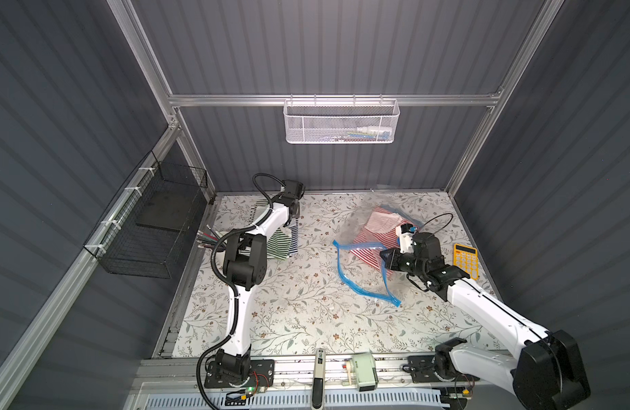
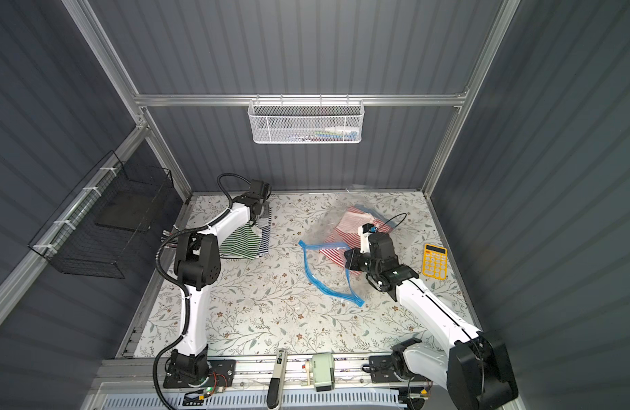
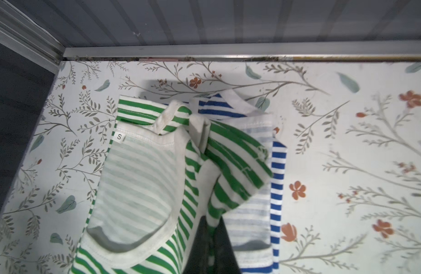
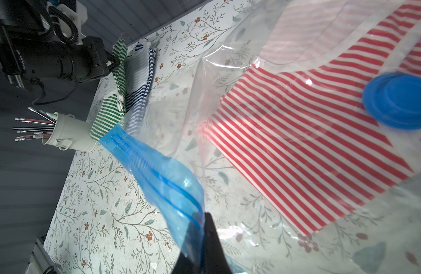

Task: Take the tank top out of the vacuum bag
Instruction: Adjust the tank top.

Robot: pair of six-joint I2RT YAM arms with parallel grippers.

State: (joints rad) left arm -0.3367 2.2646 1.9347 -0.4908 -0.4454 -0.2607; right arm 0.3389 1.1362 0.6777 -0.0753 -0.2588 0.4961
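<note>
The left fingers point(image 3: 210, 239) are pinched shut on a green-striped top point(image 3: 143, 180), part lifted over a blue-striped top point(image 3: 278, 166) on the bench point(image 1: 288, 312), well apart from the bag point(image 1: 359, 222); by the look of it, that garment is out. The right fingers point(image 4: 208, 232) clamp the bag's blue zip strip point(image 4: 157, 170), its mouth gaping, while a red-striped top point(image 4: 299, 142) lies inside the bag under the valve cap point(image 4: 396, 102), apparently what is left. The only legible writing is an "S" on the green top's tag point(image 3: 119, 137).

Grey ribbed walls point(image 1: 341, 46), aluminium frame point(image 1: 235, 100), floral tabletop point(image 1: 299, 319), white mesh basket point(image 1: 306, 124)
</note>
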